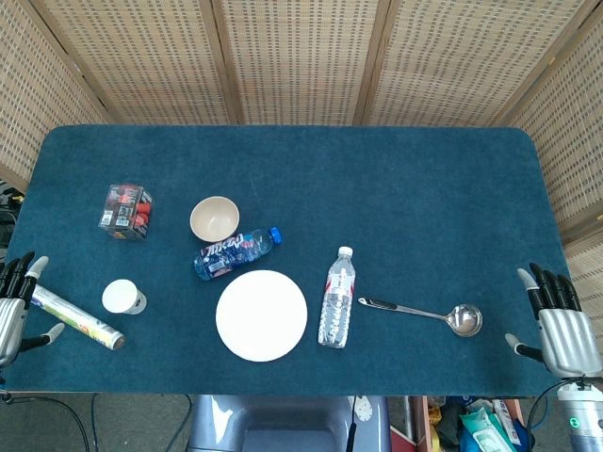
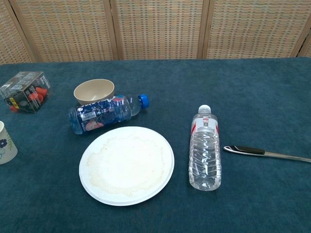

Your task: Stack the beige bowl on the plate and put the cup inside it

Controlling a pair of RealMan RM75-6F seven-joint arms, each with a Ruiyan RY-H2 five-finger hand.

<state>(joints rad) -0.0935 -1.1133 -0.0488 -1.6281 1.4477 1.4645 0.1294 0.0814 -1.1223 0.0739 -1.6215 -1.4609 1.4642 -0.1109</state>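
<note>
Behind the white plate (image 1: pixel 261 314), the beige bowl (image 1: pixel 214 218) sits upright, mouth up; paper cup (image 1: pixel 122 297) upright; left hand (image 1: pixel 13 306) and right hand (image 1: pixel 563 325) spread, empty.

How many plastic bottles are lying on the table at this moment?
2. A blue-capped bottle lies between the bowl and the plate. A clear water bottle lies right of the plate. None seems hidden.

Head view looks steeply down over the whole table (image 1: pixel 396 188); chest view, lower and nearer, shares its centre around the plate (image 2: pixel 127 165).
</note>
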